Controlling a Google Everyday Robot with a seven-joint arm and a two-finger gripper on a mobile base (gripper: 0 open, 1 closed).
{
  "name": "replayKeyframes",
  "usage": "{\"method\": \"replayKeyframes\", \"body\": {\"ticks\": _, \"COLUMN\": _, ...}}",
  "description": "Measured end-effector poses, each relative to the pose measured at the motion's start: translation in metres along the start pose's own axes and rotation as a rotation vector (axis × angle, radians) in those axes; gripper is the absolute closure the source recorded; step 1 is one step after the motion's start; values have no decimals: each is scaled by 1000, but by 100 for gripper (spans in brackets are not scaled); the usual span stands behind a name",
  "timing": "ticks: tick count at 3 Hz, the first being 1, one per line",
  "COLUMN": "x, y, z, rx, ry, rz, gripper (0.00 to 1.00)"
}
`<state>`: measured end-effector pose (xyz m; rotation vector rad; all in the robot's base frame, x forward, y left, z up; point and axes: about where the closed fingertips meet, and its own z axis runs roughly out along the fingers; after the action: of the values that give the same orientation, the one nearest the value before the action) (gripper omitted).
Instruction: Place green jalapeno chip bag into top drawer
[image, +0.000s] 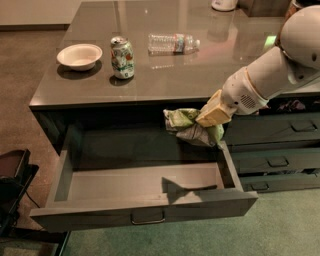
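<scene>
Over top drawer (100, 212) near its right wall, tool (201, 121) grips chip bag (191, 134).

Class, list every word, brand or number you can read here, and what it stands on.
Soda can: print too blurred to read.
Water bottle: label too blurred.
Chip bag, held by the gripper over the top drawer: nothing readable.

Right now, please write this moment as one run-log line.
gripper: above top drawer | holds: green jalapeno chip bag | drawer: open
</scene>
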<state>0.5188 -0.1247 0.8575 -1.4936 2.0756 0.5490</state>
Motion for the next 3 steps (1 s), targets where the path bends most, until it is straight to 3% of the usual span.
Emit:
{"method": "replayKeyframes", "body": {"ticks": 1, "x": 0, "y": 0, "z": 0, "rx": 0, "ry": 0, "rz": 0, "gripper": 100}}
{"method": "replayKeyframes", "body": {"ticks": 3, "x": -2, "y": -3, "z": 56, "rx": 55, "ry": 5, "rz": -68, "gripper": 100}}
